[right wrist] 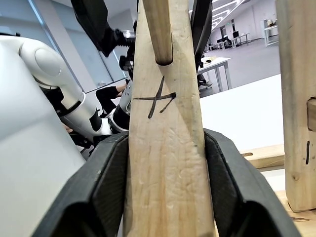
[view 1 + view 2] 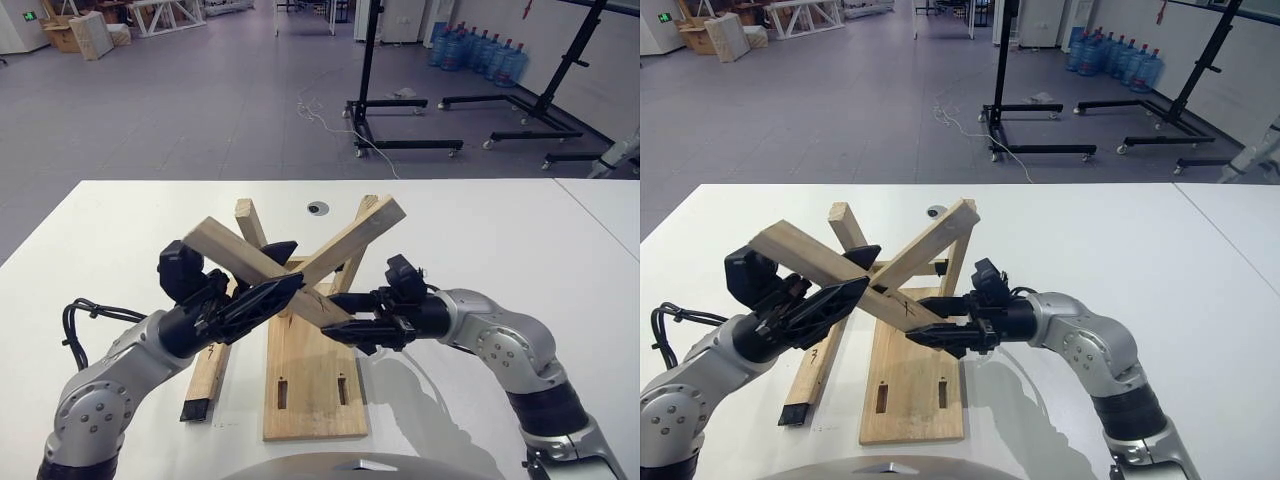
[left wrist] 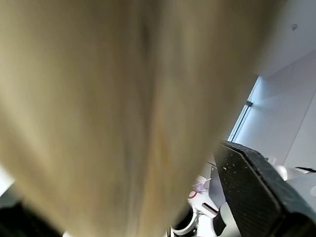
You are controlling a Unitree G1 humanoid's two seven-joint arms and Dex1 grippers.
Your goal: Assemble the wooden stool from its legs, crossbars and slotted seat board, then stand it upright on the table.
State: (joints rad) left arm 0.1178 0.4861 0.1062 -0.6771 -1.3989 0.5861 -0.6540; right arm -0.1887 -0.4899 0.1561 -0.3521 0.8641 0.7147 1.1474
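The leg (image 2: 226, 246) and seat board (image 2: 312, 398) are pale bare wood, the table (image 2: 500, 225) smooth matt white.

A hand-drawn X (image 1: 154, 98) in dark pen is showing clearly on the flat face of the wooden leg (image 1: 163, 187). It is sitting midway between the leg's long edges, between the hole that is taking a flat-sided crossbar (image 1: 157, 29) and the end that the right gripper (image 1: 165, 143) is clamping. A short dark pen stroke (image 1: 307, 152) is showing on the face of a second leg (image 1: 296, 74). A green sign (image 2: 30, 16) is hanging in the far room, too small to read.
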